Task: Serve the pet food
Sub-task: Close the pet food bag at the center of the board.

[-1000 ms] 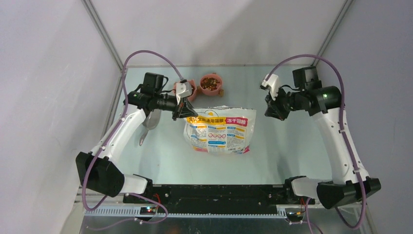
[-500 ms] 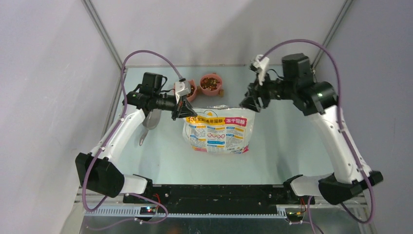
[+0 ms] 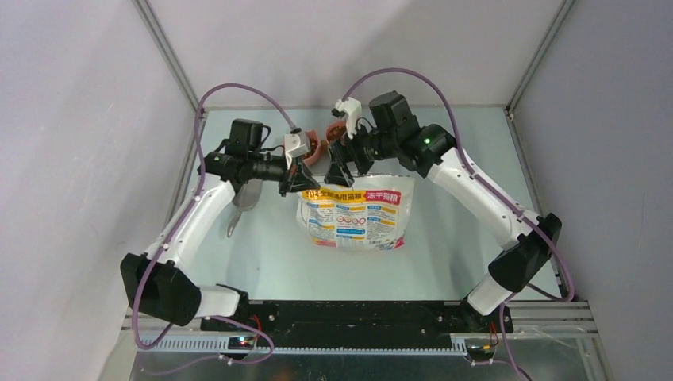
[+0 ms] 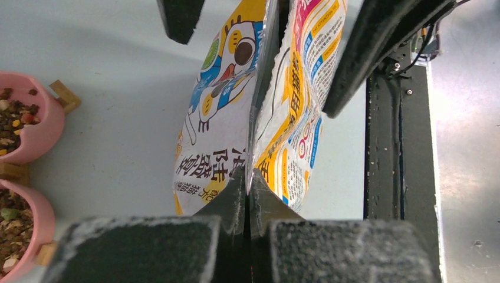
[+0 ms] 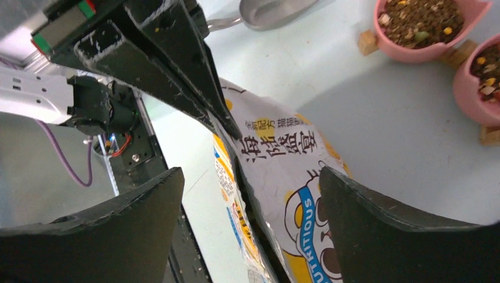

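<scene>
Left claw (image 3: 300,181) is clamped tight on the top edge of the bag (image 3: 357,216), right at its left corner, and the wrist view shows both fingers pressed together on the seam (image 4: 247,200). The bag hangs nearly upright from that pinched corner. Over comes the right claw (image 3: 340,168), jaws spread as wide as they go, and from its own camera the two fingers straddle the bag's printed top (image 5: 250,177), just beside the left claw; whether either pad touches the bag yet, hard to say from here. Now the kibble (image 5: 421,17): it sits in two pink bowls just behind the bag, brown pellets with flecks of yellow and green. The left bowl (image 5: 413,53) looks heaped close to the rim, and the right bowl (image 5: 471,106) holds a good load too. From above, the right bowl (image 3: 340,132) is mostly hidden behind the right claw, while the left bowl (image 3: 316,148) peeks out beside the left wrist. The scoop (image 3: 246,197) lies on the table under the left arm, apart from bag and bowls.
</scene>
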Tool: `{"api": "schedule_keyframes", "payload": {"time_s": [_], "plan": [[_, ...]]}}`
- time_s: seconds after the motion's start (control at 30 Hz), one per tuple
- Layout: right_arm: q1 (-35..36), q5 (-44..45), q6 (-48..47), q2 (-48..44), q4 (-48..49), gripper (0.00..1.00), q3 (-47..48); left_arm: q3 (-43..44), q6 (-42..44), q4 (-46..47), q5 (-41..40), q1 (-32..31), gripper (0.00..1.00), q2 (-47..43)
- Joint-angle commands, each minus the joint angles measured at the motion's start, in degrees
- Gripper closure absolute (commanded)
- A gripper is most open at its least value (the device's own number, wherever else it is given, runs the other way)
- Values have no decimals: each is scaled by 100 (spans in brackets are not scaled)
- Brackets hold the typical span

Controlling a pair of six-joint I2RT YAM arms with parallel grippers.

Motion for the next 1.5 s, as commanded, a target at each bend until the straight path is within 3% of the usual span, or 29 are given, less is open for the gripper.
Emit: {"api": "schedule_keyframes", "payload": {"time_s": [0.0,0.07,0.2,0.53,0.7,0.83,1.07,1.27,1.4,1.47], "plan": [[16,65,-515,388,216,16,558,88,122,714,-446,244,100,-310],[41,-98,-755,675,-75,27,833,139,59,1030,-506,336,100,-255],[50,-213,-918,1099,-344,39,1235,442,30,1216,-672,474,100,-74],[7,-695,-938,1879,-493,49,2088,920,-140,1748,-303,1011,100,353],[-89,-921,-992,2234,-798,46,2764,1233,16,1644,-13,1064,100,573],[-146,-1057,-1138,2577,-1102,30,3432,1316,60,1487,418,1063,100,576],[-228,-1413,-1200,2853,-1144,36,3736,1037,229,1195,608,1056,100,332],[-155,-1608,-1465,2942,-1577,52,3863,990,579,743,431,1076,100,180],[-39,-1246,-1515,2877,-1720,68,3845,968,735,501,376,1164,100,84],[19,-1027,-1503,2814,-1754,82,3841,969,781,438,398,1237,100,33]]}}
